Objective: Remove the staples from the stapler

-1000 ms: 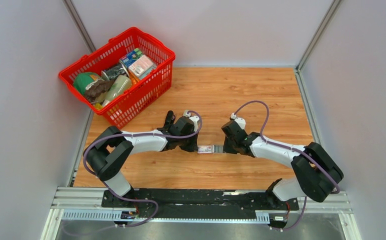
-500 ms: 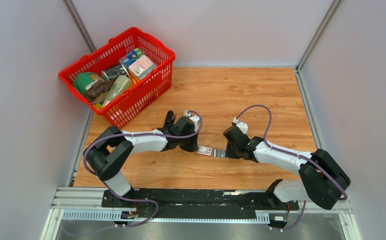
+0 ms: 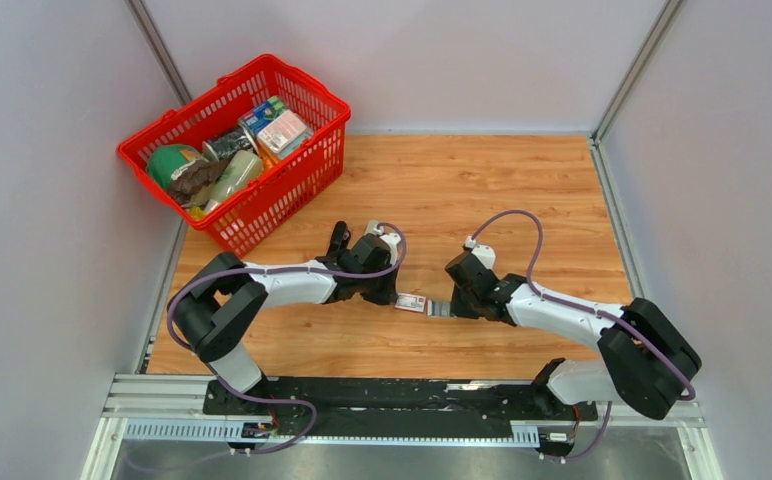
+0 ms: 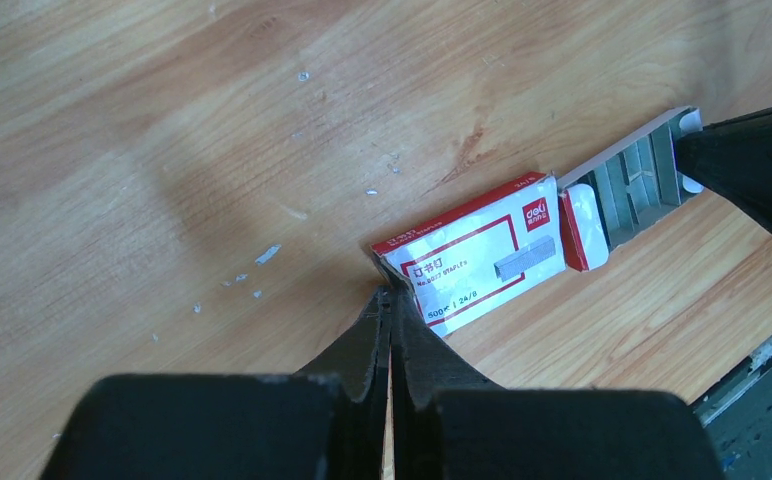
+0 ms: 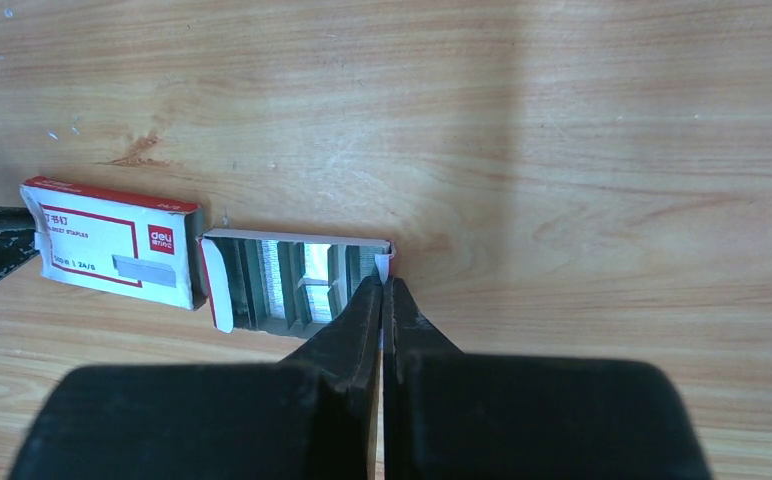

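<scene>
At the near edge of the counter the two arms reach inward and meet over a small white-and-red box lying flat on the wood.

The left pincer has its jaws pressed together with no gap. Its tip sits right at the box's near corner. Whether it nips a flap of card there cannot be told.

The right pincer is likewise closed tight. A small white end flap of the tray sits between its tips, so it appears to hold the tray by that flap. The tray stands slid out of the box, its open end just beside the box's red-edged end, and it lies flat on the counter. Inside it, silver-grey strips of staples lie side by side.

A few small pale flecks are scattered on the wood near the left pincer.

Just beyond the left forearm, in the overhead view, a slim black shape that looks like the stapler rests on the counter. It is apart from both pincers, and its details are too small to make out.

At the far left corner a red basket holds assorted packets and tins.
</scene>
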Controlling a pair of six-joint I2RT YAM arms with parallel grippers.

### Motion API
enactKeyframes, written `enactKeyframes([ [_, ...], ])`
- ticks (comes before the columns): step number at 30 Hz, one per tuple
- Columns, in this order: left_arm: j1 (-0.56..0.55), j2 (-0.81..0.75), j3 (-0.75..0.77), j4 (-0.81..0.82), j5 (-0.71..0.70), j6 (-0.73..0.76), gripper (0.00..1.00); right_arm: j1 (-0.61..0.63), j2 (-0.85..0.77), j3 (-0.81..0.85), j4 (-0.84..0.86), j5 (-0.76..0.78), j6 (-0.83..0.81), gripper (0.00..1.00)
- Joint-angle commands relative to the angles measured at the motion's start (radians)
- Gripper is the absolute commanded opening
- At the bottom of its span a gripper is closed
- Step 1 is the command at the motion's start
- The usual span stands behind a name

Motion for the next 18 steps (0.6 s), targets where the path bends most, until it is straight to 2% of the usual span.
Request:
enactKeyframes([
  [1, -0.012, 0.026, 0.002, -0.051, -0.008, 0.002, 0.0, 0.009, 0.027, 0.014, -0.016, 0.012, 0.022, 0.0],
  [18, -0.015, 0.028, -0.01, -0.048, -0.001, 0.002, 0.0, 0.008, 0.088, 0.067, -0.037, 0.078, 0.031, 0.0],
])
